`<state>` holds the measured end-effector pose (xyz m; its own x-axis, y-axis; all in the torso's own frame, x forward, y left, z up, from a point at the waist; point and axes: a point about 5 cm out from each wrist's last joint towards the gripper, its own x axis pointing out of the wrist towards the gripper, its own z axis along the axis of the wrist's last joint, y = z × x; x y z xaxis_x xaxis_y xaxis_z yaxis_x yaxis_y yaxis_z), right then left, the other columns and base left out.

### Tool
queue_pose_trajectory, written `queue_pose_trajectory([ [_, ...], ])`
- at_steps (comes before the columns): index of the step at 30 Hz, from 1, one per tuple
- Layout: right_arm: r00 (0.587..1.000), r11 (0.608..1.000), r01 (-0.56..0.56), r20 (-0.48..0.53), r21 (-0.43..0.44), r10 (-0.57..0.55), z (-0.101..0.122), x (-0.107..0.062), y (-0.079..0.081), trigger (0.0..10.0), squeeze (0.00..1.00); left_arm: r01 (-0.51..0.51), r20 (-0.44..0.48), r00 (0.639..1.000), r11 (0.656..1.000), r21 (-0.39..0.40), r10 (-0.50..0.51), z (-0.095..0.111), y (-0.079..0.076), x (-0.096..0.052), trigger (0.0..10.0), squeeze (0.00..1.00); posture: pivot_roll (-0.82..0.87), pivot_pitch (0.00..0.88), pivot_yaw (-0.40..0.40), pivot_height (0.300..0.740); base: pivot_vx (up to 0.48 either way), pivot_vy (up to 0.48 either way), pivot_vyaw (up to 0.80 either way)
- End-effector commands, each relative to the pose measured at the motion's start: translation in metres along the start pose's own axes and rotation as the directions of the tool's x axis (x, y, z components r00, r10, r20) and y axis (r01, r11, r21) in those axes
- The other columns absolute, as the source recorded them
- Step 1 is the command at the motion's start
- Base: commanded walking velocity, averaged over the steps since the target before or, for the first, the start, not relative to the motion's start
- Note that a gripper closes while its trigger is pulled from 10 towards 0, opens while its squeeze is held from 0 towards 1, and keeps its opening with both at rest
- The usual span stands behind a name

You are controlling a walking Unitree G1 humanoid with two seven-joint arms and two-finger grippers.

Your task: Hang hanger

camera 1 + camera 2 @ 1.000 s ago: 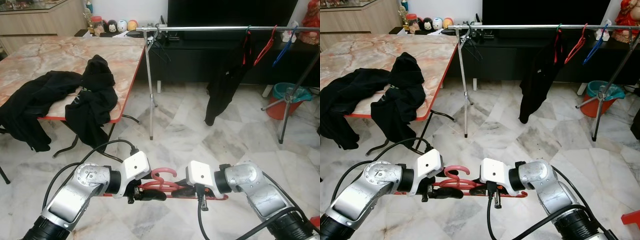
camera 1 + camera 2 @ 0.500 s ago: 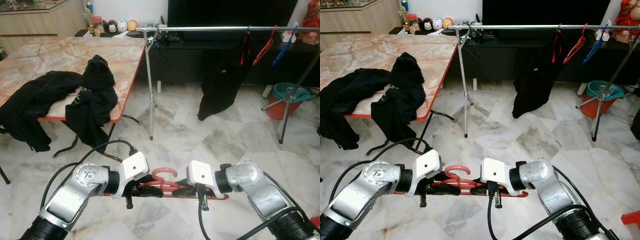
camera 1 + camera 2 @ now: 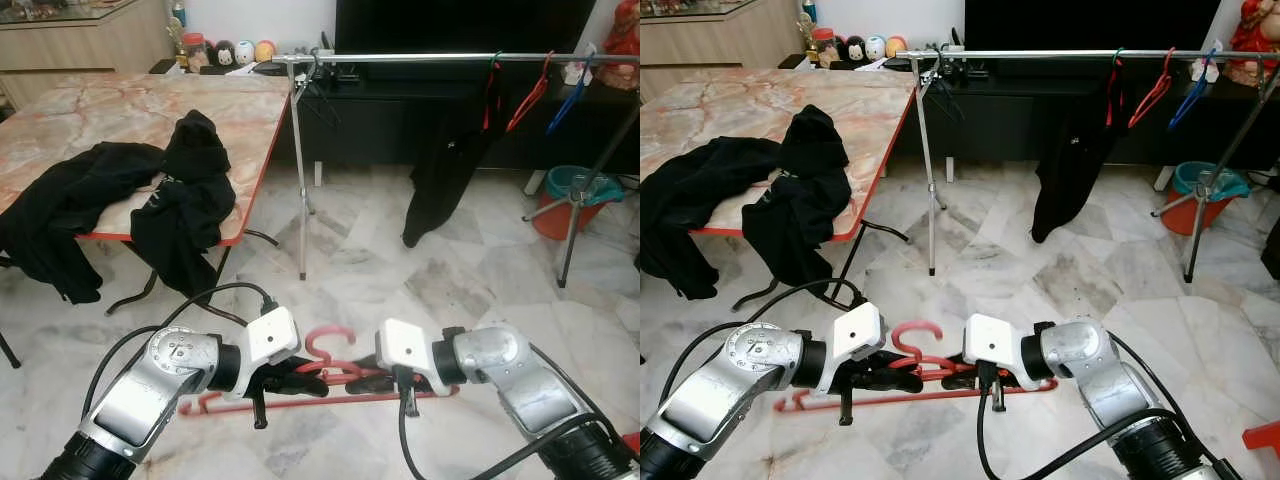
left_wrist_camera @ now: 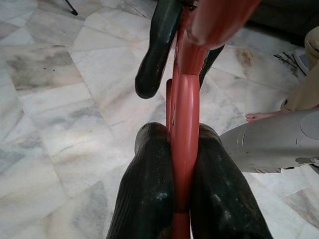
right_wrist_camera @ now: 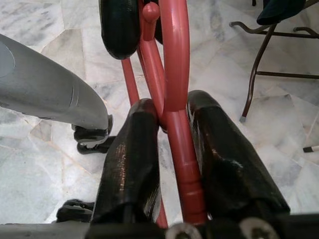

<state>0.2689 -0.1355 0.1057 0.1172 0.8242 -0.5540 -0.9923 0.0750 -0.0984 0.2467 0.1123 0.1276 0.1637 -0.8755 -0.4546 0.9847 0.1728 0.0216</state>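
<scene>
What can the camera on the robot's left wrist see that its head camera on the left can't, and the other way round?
Left wrist view alone: a close look at the left hand with its two black fingers pressed on the red hanger, and a person's bare foot on the floor.

Left eye view alone: the clothes rail with a black garment hanging, and the marble table carrying black clothes.

Both: the hanger, held between the left hand and the right hand.

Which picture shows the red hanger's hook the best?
The right eye view: the red hanger shows whole, hook curling up between the left gripper and right gripper. The left eye view matches it; the wrist views show close-up bits pinched between black fingers.
</scene>
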Motion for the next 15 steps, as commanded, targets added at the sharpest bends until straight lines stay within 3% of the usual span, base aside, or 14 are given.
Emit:
queue_pose_trajectory([
  [1,0.999,1.000,-0.020,0.035,-0.019,0.021,0.008,0.001,0.001,10.0,1.00,-0.034,-0.011,0.999,0.999,0.005,0.034,0.002,0.004,-0.005,0.0,0.00,0.14,0.000,-0.002,0.740,0.000,0.000,0.00],
  [11,0.998,0.999,-0.046,0.040,-0.013,0.047,0.007,-0.001,0.004,10.0,1.00,-0.031,-0.046,0.998,0.999,0.029,0.033,-0.002,0.005,-0.007,0.0,0.00,0.14,0.000,-0.003,0.740,0.000,0.000,0.00],
  [15,0.996,0.996,-0.089,0.028,-0.021,0.089,0.006,-0.008,0.008,10.0,1.00,-0.036,-0.185,0.981,0.990,0.133,0.060,-0.017,0.009,-0.013,0.0,0.00,0.14,0.000,-0.006,0.740,0.000,0.000,0.00],
])
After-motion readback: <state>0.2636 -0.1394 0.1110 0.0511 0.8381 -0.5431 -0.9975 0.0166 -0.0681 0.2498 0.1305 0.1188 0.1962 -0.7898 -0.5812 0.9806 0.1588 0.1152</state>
